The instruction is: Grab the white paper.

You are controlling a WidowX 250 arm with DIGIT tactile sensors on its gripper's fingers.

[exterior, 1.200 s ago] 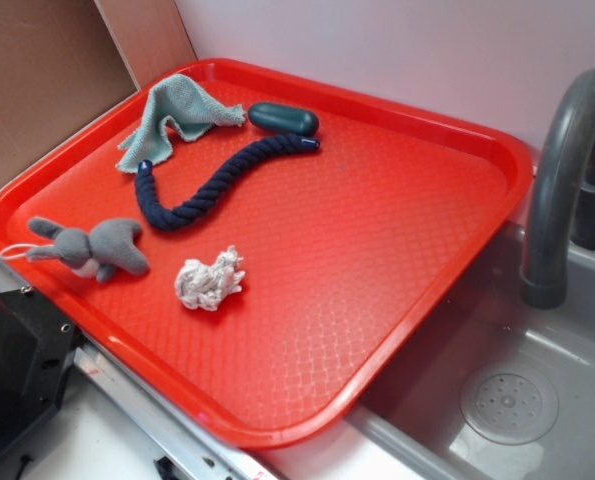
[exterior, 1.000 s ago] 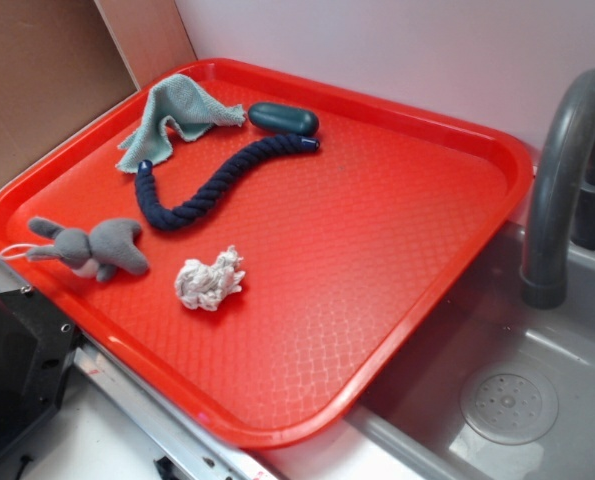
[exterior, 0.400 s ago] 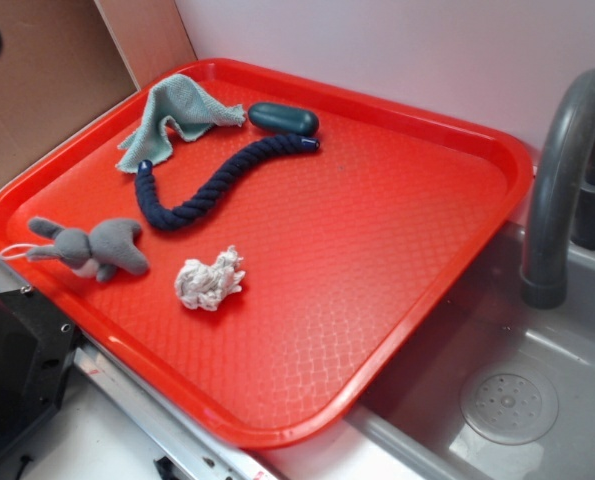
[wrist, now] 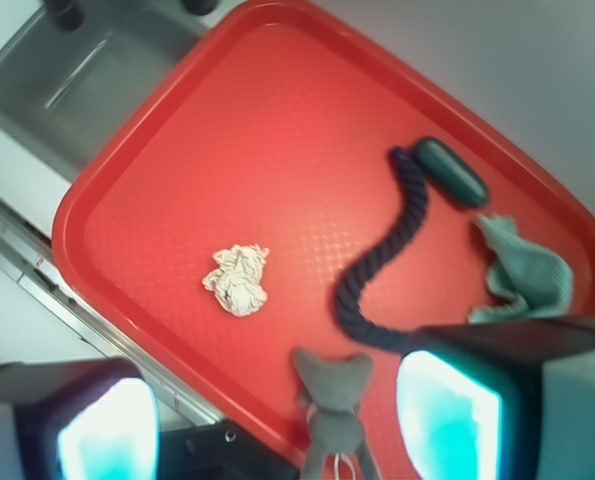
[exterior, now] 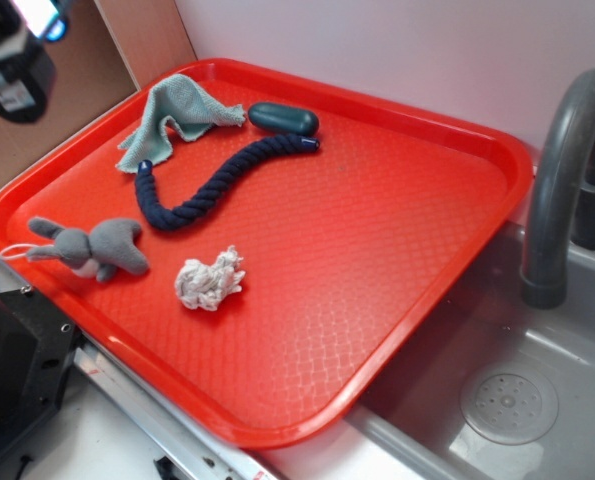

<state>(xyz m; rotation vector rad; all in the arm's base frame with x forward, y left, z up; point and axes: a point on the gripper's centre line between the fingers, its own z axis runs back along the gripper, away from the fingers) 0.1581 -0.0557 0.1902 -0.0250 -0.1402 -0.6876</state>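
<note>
The white paper is a small crumpled off-white wad lying on the red tray, near its front-left part. My gripper shows only as a dark blurred shape at the top left of the exterior view, high above the tray's left corner and far from the paper. In the wrist view the paper lies well below and ahead of my gripper. Both fingers stand wide apart with nothing between them, and I look down on the tray from a height.
On the tray also lie a grey plush animal, a navy rope, a dark green capsule and a pale teal cloth. A grey sink with a curved faucet is on the right. Brown board stands behind the left side.
My gripper has come into the exterior view at the top left; a second ago it was out of frame. Nothing on the tray has moved.
</note>
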